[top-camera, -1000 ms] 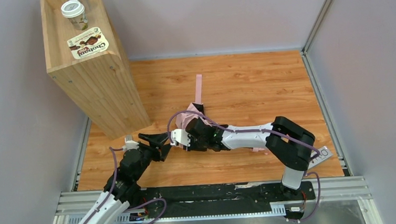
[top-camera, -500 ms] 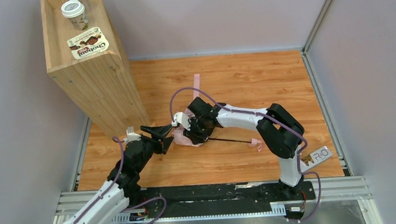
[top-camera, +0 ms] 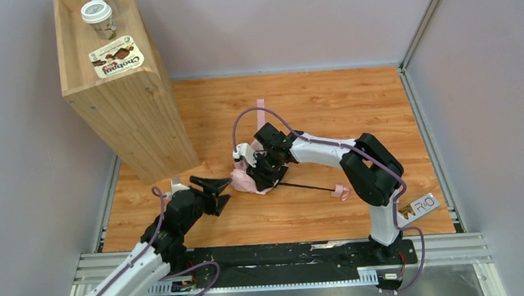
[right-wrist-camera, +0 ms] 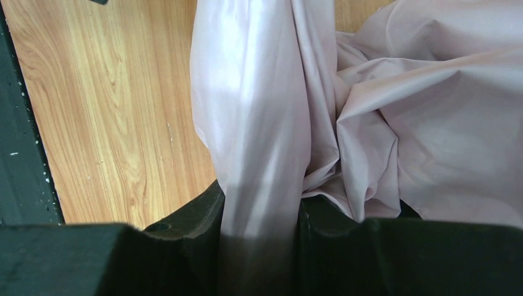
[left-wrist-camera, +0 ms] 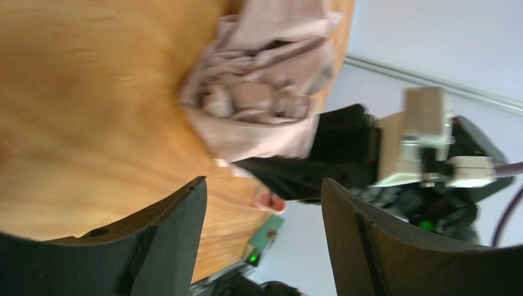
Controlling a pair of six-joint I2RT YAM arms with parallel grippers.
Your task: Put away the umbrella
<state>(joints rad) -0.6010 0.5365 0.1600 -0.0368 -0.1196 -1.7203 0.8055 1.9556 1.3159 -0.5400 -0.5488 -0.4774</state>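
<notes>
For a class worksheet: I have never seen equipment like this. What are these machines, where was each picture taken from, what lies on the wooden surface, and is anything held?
These are two robot arms bolted at the near edge of a wooden table. The wide picture looks down from above and behind them; the other two come from a camera on each wrist. On the table lies a crumpled pale pink umbrella, its thin black shaft pointing right. The right gripper pinches a fold of its fabric, shown close up in the right wrist view. The left gripper is open beside the bundle, holding nothing. At the far left stands a tall wooden box with lidded cups on top.
</notes>
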